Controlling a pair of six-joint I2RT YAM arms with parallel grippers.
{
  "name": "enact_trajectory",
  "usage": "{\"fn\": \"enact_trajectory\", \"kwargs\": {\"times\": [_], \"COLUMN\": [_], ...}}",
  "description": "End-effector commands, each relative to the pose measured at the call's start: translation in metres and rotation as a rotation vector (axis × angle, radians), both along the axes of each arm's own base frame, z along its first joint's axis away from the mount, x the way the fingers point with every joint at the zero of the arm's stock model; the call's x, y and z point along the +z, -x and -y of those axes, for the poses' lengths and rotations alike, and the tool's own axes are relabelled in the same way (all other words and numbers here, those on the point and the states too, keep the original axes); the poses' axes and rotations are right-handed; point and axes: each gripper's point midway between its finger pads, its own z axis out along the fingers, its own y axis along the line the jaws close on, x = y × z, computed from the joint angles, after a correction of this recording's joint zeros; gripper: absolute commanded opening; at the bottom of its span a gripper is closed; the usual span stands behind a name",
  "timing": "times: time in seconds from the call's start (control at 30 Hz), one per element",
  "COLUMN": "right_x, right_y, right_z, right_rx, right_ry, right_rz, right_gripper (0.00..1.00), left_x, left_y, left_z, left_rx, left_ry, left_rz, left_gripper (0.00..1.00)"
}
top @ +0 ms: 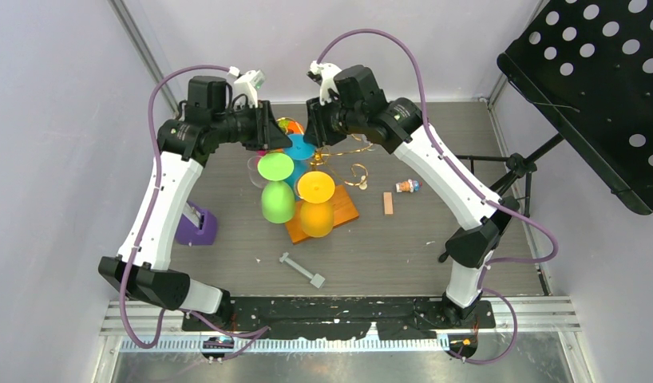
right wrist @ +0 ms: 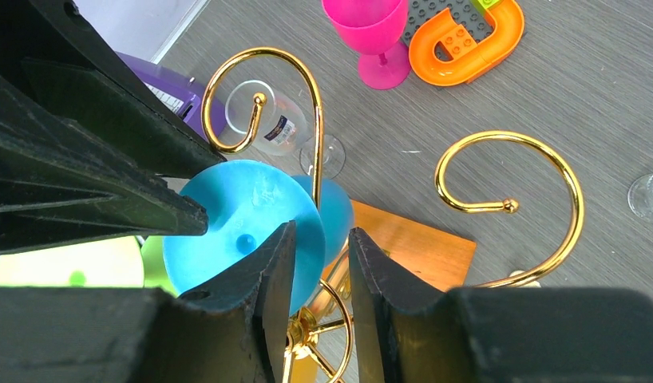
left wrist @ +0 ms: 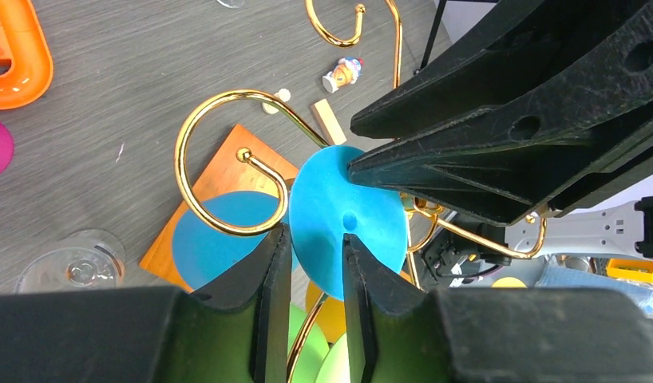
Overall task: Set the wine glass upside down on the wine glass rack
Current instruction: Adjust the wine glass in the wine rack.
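The wine glass rack shows its gold scrolled arms [top: 357, 174] and orange base [top: 347, 214]. A blue wine glass hangs upside down in it, round foot [top: 299, 148] up. In the left wrist view the foot [left wrist: 347, 207] lies by a gold scroll [left wrist: 203, 128], with the bowl [left wrist: 215, 239] below, over the base [left wrist: 219, 171]. My left gripper [left wrist: 311, 235] is slightly open just above the foot's edge. My right gripper [right wrist: 322, 230] is slightly open beside the foot [right wrist: 235, 223], over the gold stem [right wrist: 339, 319]. A green glass [top: 277, 191] and an orange glass [top: 316, 203] also hang upside down.
A pink glass [right wrist: 371, 32], an orange toy piece [right wrist: 467, 40] and a clear glass [right wrist: 275, 128] stand behind the rack. A purple block [top: 199, 226], a wood block [top: 387, 203], a small figure [top: 407, 186] and a grey rod [top: 302, 270] lie around. A black perforated stand [top: 595, 88] overhangs the right.
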Motion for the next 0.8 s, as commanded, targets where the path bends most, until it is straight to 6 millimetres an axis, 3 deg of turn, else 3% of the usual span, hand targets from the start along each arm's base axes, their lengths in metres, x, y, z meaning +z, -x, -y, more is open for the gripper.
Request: {"fn": "enact_trajectory", "kwargs": {"times": [0.0,0.33,0.47,0.77], "right_x": [0.007,0.010,0.017,0.048], "right_y": [0.007,0.006,0.006,0.007], "right_z": [0.008,0.011,0.013,0.025], "right_rx": [0.008,0.001,-0.010,-0.055], "right_ry": [0.007,0.004,-0.006,-0.057], "right_rz": [0.019,0.035,0.052,0.138], "right_gripper": [0.35,0.39,0.41,0.51], "left_x": [0.017,0.026,0.029,0.033], "left_y": [0.007,0.008,0.007,0.006], "left_z": [0.012,0.015,0.014,0.015], "left_rx": [-0.056,-0.056,-0.052,-0.050], "left_ry": [0.072,0.105,0.113,0.151], "left_rz": [0.034,0.041,0.046,0.043], "left_gripper": [0.25,0.17,0.09,0.02]}}
